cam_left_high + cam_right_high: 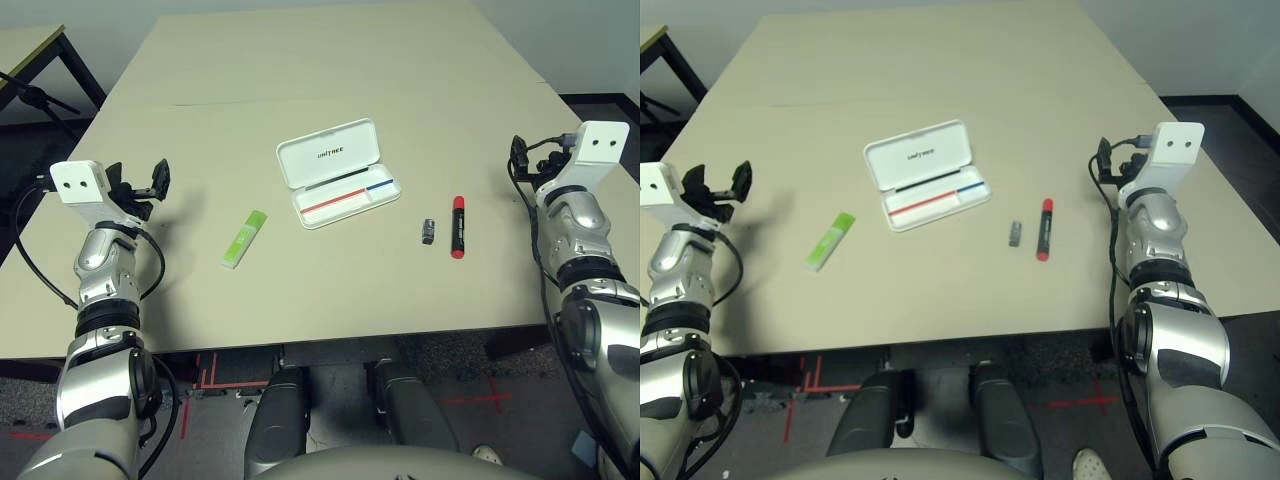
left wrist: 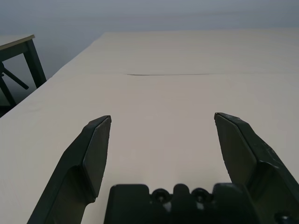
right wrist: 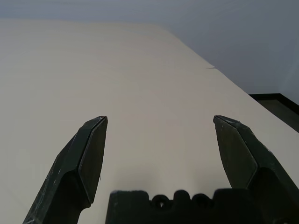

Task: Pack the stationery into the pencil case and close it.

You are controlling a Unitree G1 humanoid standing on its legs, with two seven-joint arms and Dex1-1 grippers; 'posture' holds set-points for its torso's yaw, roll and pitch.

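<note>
The white pencil case lies open at the middle of the table, its lid tipped back and a red and blue stripe inside the tray. A light-green and white stick lies to its left. To its right, a tiny grey metallic piece lies beside a black marker with red ends. My left gripper hovers open at the table's left side, well left of the stick, with nothing between its fingers. Far right of the marker, my right gripper stands open and empty.
The beige table stretches far back, with a seam line running across it behind the case. A dark stand and another table's corner show beyond the left edge. The table's front edge runs just ahead of my body.
</note>
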